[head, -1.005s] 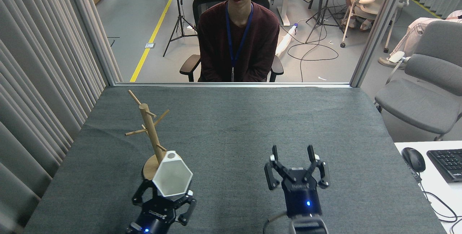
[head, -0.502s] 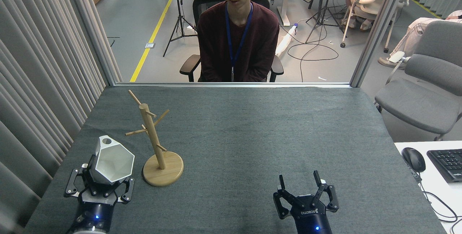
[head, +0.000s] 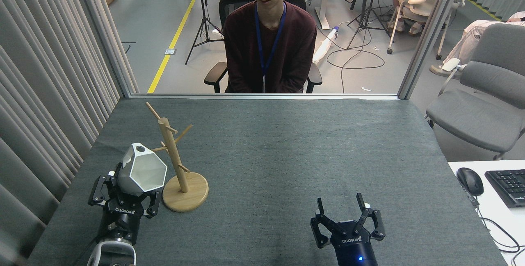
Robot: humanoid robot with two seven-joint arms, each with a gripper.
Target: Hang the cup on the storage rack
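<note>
Here, faceted white cup (head: 142,171) in left gripper (head: 125,194), beside wooden storage rack (head: 175,163).

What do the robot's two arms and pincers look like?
Both are black. Each pincer, left and right, has jointed linkage fingers with small white parts and white lettering on its body. A blue light glows on the right wrist; the left arm has a silver-grey section lower down.

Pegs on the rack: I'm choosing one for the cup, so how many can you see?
6 on the storage rack: one long at the top left, two short on the right, one upper right, one left behind the cup, another short one on the left of the post. Others may be hidden.
</note>
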